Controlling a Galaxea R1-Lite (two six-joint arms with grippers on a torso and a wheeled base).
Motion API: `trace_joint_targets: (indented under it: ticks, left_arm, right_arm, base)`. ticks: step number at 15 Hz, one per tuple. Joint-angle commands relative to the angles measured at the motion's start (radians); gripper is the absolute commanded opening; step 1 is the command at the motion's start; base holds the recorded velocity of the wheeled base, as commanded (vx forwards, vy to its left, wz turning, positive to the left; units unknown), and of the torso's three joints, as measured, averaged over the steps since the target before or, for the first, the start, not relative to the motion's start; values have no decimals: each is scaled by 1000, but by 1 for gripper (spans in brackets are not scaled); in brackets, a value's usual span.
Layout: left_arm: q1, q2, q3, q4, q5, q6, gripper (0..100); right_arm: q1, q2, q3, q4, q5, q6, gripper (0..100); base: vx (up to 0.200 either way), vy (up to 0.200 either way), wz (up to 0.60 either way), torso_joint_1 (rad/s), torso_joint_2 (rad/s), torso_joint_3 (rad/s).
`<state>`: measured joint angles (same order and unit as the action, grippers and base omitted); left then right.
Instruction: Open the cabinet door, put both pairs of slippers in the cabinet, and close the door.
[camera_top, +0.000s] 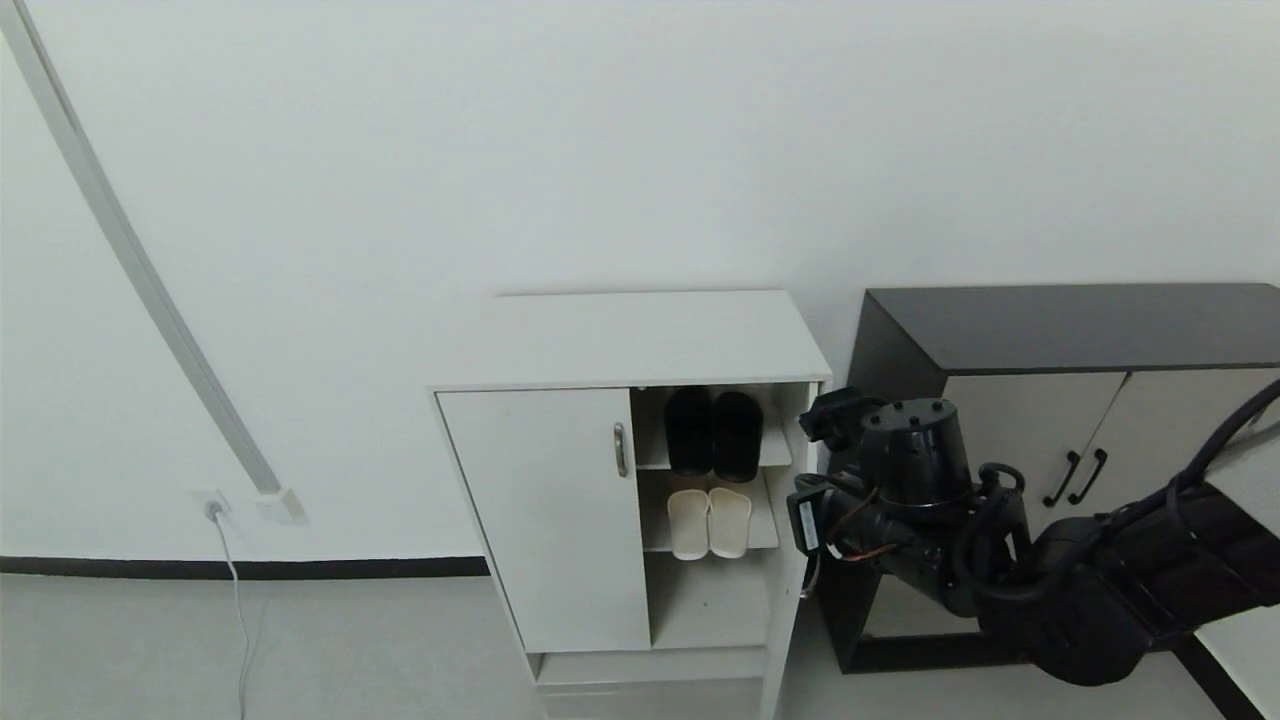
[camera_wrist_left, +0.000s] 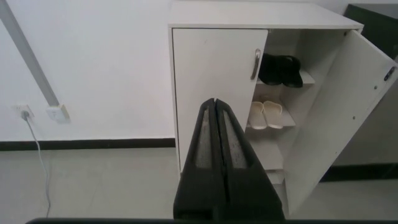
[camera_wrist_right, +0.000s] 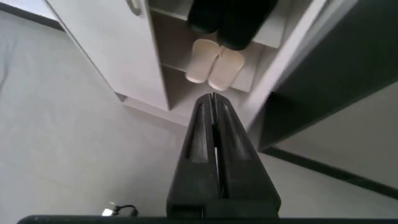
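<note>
The white cabinet (camera_top: 640, 335) stands against the far wall, with a dark-topped sideboard (camera_top: 1070, 325) just to its right. The cabinet's left door (camera_top: 545, 510) is shut and carries a metal handle (camera_top: 620, 449) at its inner edge. Its right door (camera_wrist_left: 336, 118) is swung wide open toward the near side (edge-on in the head view).

The robot's right arm (camera_top: 920, 500) sits low between the open door and the sideboard, its wrist close to the door's outer face.

Both pairs of slippers are inside the open right half. The black slippers (camera_top: 712, 432) lie side by side on the top shelf. The white slippers (camera_top: 709, 522) lie side by side on the shelf below, soles down and toes pointing out.

The right gripper (camera_wrist_right: 213, 98) has its fingers pressed together on nothing, above the floor in front of the open compartment. The left gripper (camera_wrist_left: 214, 102) is also pressed together and holds nothing, well back from the cabinet and facing its shut door.

On the far wall to the left, a wall socket (camera_top: 213, 505) has a cable (camera_top: 240, 620) hanging to the floor.
</note>
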<state>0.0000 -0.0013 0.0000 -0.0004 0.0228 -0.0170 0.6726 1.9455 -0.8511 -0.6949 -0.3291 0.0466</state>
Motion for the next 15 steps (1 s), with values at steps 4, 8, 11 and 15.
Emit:
trace_joint_targets:
  ticks: [4,8,11,15]
  left_arm:
    - [0,1,0,-1,0,-1,0]
    - [0,1,0,0,0,-3,0]
    - [0,1,0,-1,0,-3,0]
    - [0,1,0,-1,0,-3,0]
  right_arm:
    - [-77,-31,67,58,1,-65,0]
    - [-108,41,67,63,2,-86,0]
    - [-108,81,32,60,10,-77,0]
    - [-102,131,24,-25,15,-76,0]
  base:
    - [100,0,0,-4,0,5]
    - [0,0,0,0,0,0]
    - [0,0,0,0,0,0]
    - [0,0,0,0,0,0]
